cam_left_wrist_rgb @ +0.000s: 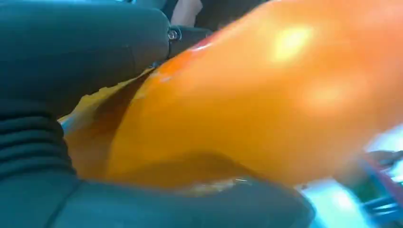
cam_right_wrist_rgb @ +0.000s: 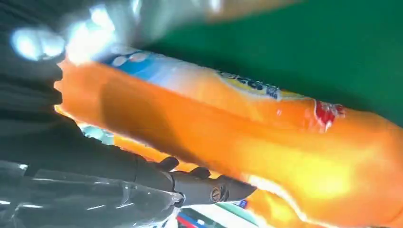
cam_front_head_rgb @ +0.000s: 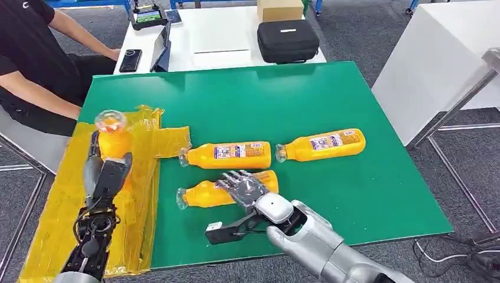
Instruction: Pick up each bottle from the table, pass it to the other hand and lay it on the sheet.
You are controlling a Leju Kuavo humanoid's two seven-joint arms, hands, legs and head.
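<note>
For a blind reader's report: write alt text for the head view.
The robot's left hand holds an orange bottle upright over the yellow sheet at the green table's left edge. Its right hand rests spread on the nearest of three orange bottles lying on the table. A seated person waits at the far left.

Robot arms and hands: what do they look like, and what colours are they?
The right arm is smooth, shiny silver with a white rounded wrist and a black bracket beside it. The right hand is silvery grey metal. The left hand is darker, grey and black, with thin black cables at its wrist. Up close, the left hand has a grey ribbed cover.
</note>
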